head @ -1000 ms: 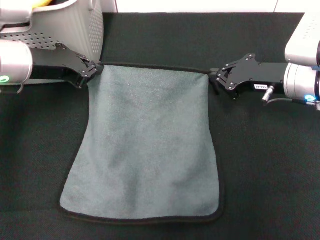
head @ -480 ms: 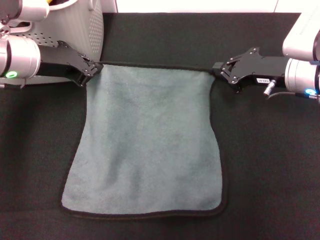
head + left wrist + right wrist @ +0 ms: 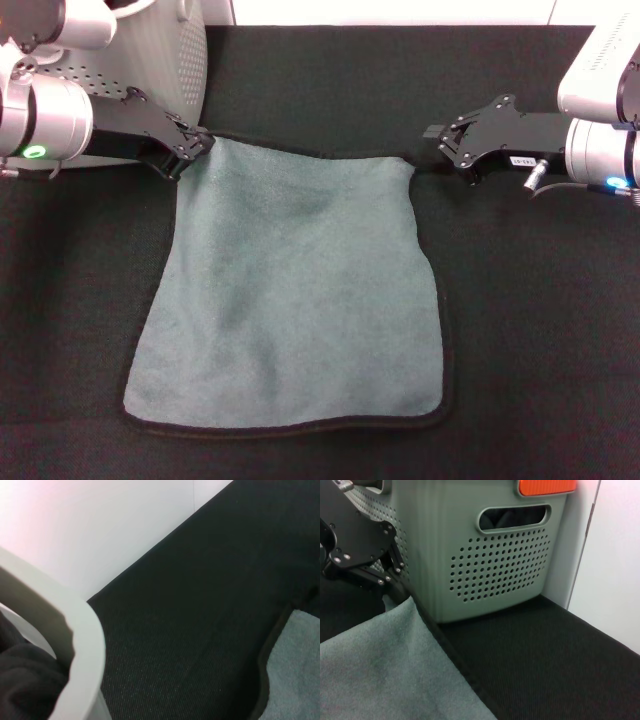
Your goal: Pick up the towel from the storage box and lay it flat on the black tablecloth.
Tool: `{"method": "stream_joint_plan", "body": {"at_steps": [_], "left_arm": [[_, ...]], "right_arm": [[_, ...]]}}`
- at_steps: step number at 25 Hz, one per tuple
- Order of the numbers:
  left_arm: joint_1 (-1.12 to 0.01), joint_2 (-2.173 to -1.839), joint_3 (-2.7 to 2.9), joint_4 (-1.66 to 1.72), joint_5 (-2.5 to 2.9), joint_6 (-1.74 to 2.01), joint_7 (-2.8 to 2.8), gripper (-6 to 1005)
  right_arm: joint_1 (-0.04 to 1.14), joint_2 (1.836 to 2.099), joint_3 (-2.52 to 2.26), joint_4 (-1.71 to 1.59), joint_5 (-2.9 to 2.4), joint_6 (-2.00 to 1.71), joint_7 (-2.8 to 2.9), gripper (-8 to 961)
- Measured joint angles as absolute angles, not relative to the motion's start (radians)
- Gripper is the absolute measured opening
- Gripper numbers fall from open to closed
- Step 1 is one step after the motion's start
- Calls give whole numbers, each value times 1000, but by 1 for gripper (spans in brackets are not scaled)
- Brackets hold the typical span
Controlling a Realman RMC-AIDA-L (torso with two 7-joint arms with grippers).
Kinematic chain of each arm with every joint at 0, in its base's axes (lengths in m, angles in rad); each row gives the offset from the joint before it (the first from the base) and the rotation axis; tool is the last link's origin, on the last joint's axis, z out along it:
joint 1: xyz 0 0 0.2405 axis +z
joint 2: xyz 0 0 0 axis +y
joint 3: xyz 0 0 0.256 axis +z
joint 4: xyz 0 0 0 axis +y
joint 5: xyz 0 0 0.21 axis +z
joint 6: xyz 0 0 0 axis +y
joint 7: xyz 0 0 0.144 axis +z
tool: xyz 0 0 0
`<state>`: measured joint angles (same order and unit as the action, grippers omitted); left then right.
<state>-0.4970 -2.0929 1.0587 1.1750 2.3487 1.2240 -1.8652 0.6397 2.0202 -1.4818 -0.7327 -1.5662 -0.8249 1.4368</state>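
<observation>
Black tablecloth [image 3: 330, 80] covers the whole table; white wall behind. Landmark: the storage box [image 3: 160, 50], far left corner.

- The towel [image 3: 295, 290] lies grey face up, just beside the box and toward you, near edge flat on the cloth, far edge sagging in the middle.
- Your left gripper [image 3: 192, 146] sits at the box's near corner, fingers closed on the towel's far-left corner.
- Your right gripper [image 3: 452, 148] is well apart from the box, across the towel; fingers look closed and the far-right corner appears already dropped, black edging trailing toward them. Close call.
- Right wrist view: left gripper [image 3: 387, 572] against the perforated box wall, towel edge below it.

Step, as judged: final release of the spread. Next: let go of the left corner, then lift both arms straight up so the fingers don't drag the hem.
</observation>
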Motion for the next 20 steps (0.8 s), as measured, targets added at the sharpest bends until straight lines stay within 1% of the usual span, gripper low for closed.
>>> {"method": "stream_joint_plan", "body": {"at_steps": [2,8,12,15,18,20], "left_arm": [[-497,-2093,1059,1175,2349,1224,-1866,31],[-494,-2091,1058,1179,2343,1238,-1889,106],[-487,-2091,1053,1182,2326,1249,-1890,168],[-480,-2089,1050,1187,2307,1267,-1883,223],[-461,-2089,1049,1215,2273,1305,-1872,279],[-440,-2087,1049,1240,2222,1351,-1853,316]], "right_arm": [[640,2020,-1482,-733,-1566,-825,1437,26],[631,2021,-1476,-747,-1561,-837,1448,80],[626,2017,-1470,-749,-1561,-833,1475,117],[602,2017,-1462,-774,-1559,-824,1472,144],[547,2018,-1440,-836,-1559,-826,1469,171],[503,2018,-1418,-883,-1558,-835,1468,259]]}}
